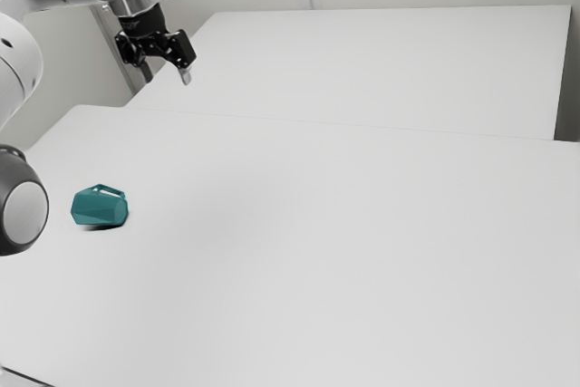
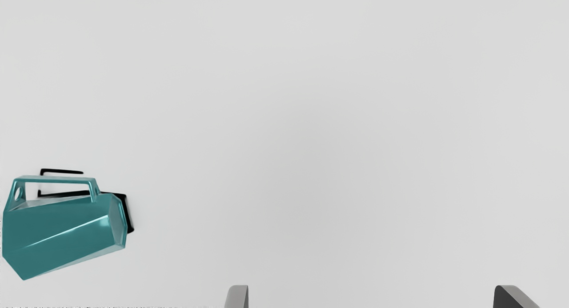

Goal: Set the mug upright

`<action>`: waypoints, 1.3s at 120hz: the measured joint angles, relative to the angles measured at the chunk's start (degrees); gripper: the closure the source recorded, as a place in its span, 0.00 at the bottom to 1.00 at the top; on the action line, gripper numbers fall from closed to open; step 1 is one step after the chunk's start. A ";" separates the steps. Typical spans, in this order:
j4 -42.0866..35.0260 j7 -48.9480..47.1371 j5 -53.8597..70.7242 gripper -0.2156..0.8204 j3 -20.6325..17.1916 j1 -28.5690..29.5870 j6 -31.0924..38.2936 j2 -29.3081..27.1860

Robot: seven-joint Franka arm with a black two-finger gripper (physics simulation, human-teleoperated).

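Note:
The black gripper (image 1: 167, 77) hangs high over the far part of the table in the exterior view, well above the surface. Its fingers stand wide apart in the wrist view, and the open gripper (image 2: 371, 297) has nothing between them. A teal faceted mug (image 1: 100, 207) lies on its side near the exterior view's left, apart from the gripper, its handle on the upper side. From the hand, the mug (image 2: 64, 232) appears off to one side of both fingers, with a dark shadow beside its handle and narrower end.
The white tabletop (image 1: 317, 251) stretches across the exterior view, with another pale surface (image 1: 381, 65) behind it. The arm's links stand along the exterior view's left edge, close to the mug's side of the table.

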 joint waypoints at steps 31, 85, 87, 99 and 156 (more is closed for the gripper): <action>-8.66 -0.42 3.48 0.21 1.68 0.79 0.59 -5.77; -16.62 15.08 -14.40 0.21 16.46 20.60 2.50 -2.80; -16.09 16.01 -15.86 0.21 16.44 22.01 1.96 -1.54; -11.91 21.58 -24.22 0.21 15.78 28.98 -1.88 5.48; 2.32 42.50 -39.05 0.21 -1.42 49.71 -16.01 24.68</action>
